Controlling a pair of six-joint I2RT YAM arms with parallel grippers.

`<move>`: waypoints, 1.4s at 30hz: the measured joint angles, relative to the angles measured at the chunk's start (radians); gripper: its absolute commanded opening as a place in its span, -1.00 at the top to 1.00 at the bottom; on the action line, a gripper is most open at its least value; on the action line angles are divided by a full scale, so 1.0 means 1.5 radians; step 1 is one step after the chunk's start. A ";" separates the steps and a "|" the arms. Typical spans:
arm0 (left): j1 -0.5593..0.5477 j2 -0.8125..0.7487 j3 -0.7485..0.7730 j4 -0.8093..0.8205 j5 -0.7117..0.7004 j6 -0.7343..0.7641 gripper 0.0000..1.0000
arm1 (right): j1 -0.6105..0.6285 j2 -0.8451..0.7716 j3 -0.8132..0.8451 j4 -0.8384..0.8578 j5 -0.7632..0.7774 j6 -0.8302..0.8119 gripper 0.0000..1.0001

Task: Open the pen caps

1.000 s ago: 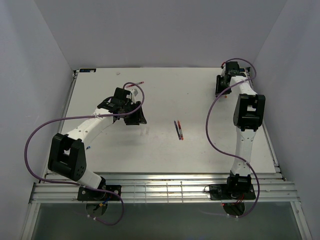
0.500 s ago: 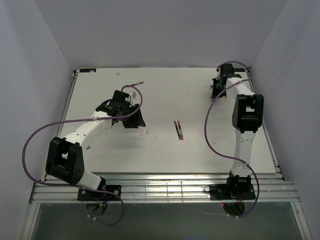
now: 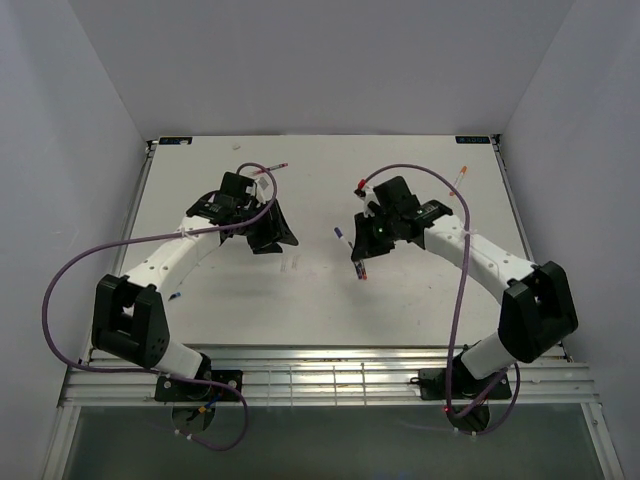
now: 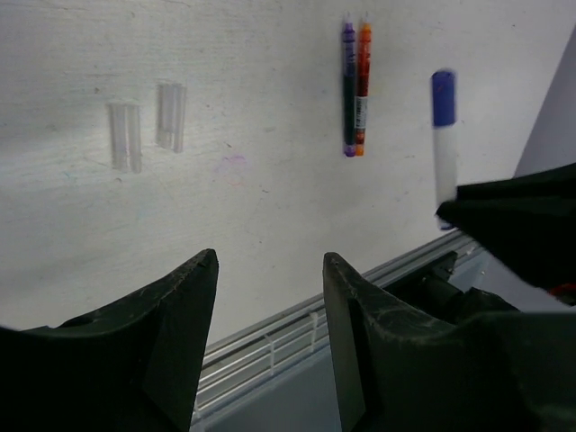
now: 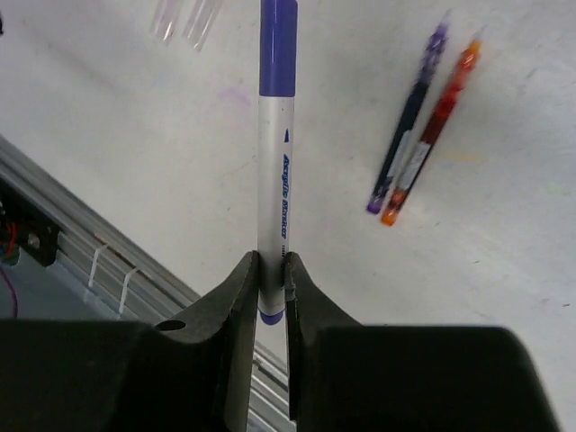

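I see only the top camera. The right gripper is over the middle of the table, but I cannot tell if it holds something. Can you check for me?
Observer: Yes. In the right wrist view the right gripper is shut on a white marker, gripped near its tail end.
Operator: Is the cap on it?
Observer: Yes, the blue cap sits on the far end, pointing away from the fingers.
Operator: And the left gripper?
Observer: Open and empty. On the table ahead of it lie two small clear pieces, side by side.
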 measured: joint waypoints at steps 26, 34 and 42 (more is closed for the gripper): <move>-0.015 0.042 0.033 0.046 0.167 -0.217 -0.26 | 0.144 -0.060 -0.057 0.066 -0.073 0.075 0.85; -0.016 0.075 0.032 0.050 0.172 -0.219 -0.25 | 0.150 -0.060 -0.039 0.067 -0.071 0.081 0.85; -0.016 0.092 0.035 0.050 0.172 -0.210 0.02 | 0.161 -0.060 -0.029 0.066 -0.070 0.084 0.85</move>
